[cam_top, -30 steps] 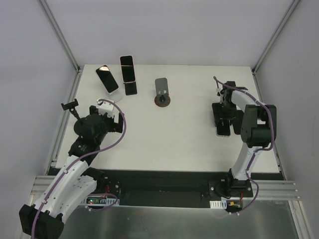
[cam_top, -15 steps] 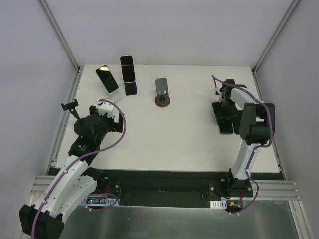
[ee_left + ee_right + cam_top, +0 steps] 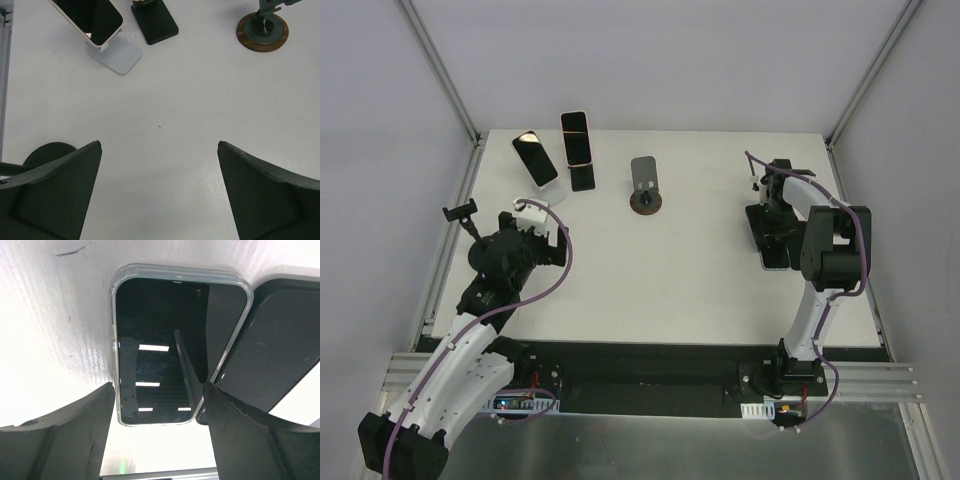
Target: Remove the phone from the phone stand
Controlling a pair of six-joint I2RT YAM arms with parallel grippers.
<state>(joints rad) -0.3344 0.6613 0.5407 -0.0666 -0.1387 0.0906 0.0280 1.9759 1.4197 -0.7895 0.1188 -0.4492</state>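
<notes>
Phone (image 3: 150,365) below parted jaws (lying flat)

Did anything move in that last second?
The right gripper edged slightly toward the far edge of the white table, jaws astride the clear-cased black phone lying there; whether it grips it, I cannot tell. The left gripper, jaws wide open, the phone on the white stand, the phone on the black stand and the empty grey stand stayed put.
</notes>
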